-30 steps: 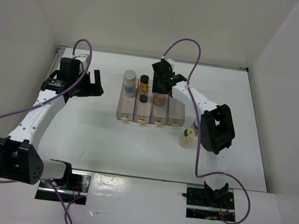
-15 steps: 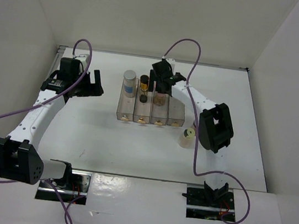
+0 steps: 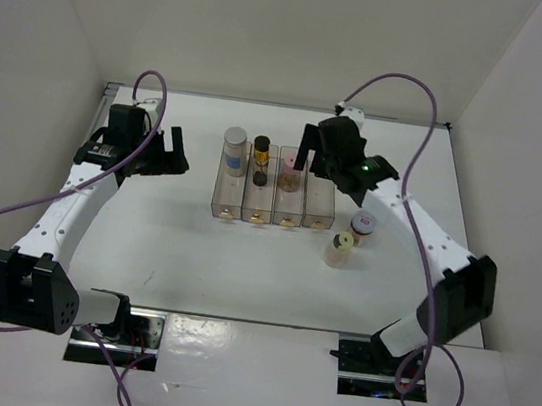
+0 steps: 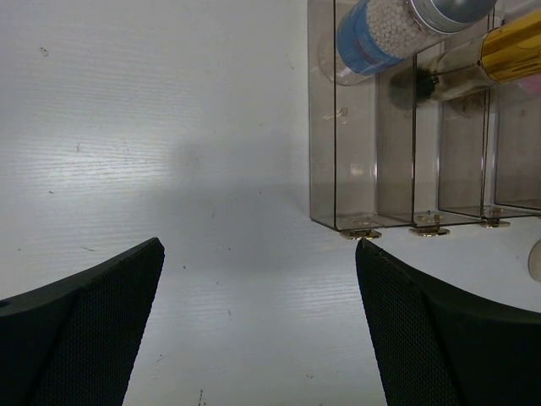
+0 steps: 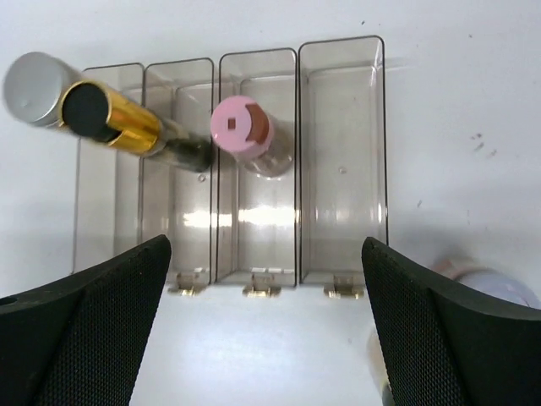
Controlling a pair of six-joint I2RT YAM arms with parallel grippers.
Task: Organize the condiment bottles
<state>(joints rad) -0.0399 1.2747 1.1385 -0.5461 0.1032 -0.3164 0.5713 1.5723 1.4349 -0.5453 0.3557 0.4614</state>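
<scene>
White flat table (image 3: 175, 240), walled in white on three sides. A clear four-compartment plastic rack (image 3: 319, 208) is set near its middle. Two small cylindrical shakers are stood upright just right of the rack: a yellow-green-capped shaker (image 3: 341, 249) nearer, and a pale lavender-lidded shaker with brown contents (image 3: 362, 224) just behind it.
</scene>
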